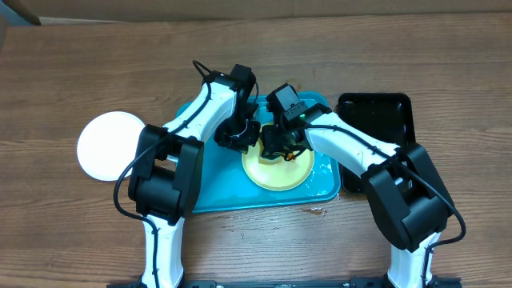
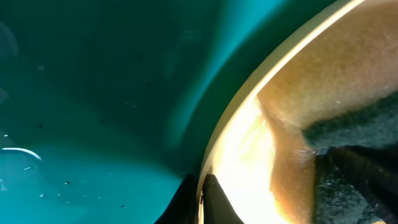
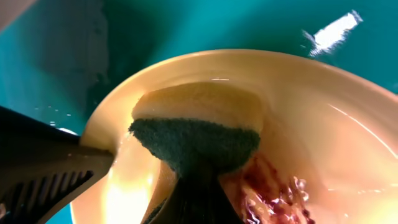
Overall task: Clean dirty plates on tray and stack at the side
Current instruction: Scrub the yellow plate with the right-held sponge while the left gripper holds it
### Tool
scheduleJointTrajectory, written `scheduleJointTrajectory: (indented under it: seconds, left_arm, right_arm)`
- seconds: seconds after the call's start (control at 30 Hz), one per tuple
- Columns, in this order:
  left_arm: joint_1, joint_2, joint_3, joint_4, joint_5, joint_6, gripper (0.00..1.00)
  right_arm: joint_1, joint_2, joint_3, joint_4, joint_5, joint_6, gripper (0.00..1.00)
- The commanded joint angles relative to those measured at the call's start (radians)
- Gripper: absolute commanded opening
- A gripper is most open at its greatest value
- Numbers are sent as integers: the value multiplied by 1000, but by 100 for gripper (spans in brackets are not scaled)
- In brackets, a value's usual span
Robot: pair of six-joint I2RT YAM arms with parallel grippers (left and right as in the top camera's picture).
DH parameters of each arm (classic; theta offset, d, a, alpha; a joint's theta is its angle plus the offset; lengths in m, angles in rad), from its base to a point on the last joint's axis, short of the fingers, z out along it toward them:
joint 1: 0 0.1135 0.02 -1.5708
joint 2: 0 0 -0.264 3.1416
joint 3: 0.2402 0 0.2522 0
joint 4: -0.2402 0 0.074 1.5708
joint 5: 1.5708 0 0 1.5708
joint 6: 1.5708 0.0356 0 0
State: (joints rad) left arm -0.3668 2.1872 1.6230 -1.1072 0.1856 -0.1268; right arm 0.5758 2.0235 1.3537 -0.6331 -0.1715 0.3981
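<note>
A brown wood-grain laminate tabletop fills nearly the whole overhead view, its grain running left to right under even, soft light that leaves only faint shadows. Beyond its far edge runs a pale tan strip, with a blue-teal patch at the top left corner.

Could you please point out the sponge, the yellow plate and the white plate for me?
sponge [image 3: 196, 140], right wrist view, on its green scouring face
yellow plate [image 1: 276, 178], overhead view, on its bare front part
white plate [image 1: 110, 146], overhead view, at its centre
</note>
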Motion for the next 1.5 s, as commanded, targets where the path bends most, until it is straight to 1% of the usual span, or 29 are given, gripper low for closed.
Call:
scheduleJointTrajectory:
  seconds: [0.0,0.2,0.47,0.57,0.6,0.73,0.83,1.03,1.2,1.47]
  left_arm:
    - [-10,29,-18,4,-27,-12,4]
    - [-10,29,-18,4,-28,-12,4]
    - [-10,29,-18,4,-28,-12,4]
    - [-10,29,-18,5,-28,-12,4]
    - [-10,29,-18,5,-28,-12,4]
    - [-10,29,-18,4,-28,-12,4]
    - [-10,29,-18,4,-28,-12,4]
    - [-10,29,-18,4,-28,-12,4]
    - [-10,29,-18,3,-27,-12,4]
    - [-10,29,-18,3,-27,-12,4]
  right_arm:
    - [-24,11,-3,-40,118,26,4]
    - [-87,8,-2,-141,127,12,4]
    - [-100,5,2,-268,114,-19,4]
    - [-98,-16,22,-286,0,-92,4]
    - [-98,-33,34,-290,-17,-95,4]
    - [-103,-118,63,-289,3,-99,4]
    - [-109,-171,66,-286,29,-147,4]
    - [-109,-169,55,-319,39,-230,4]
    - [-109,-164,1,-268,40,-251,4]
    - [-109,-163,-158,-51,39,-249,4]
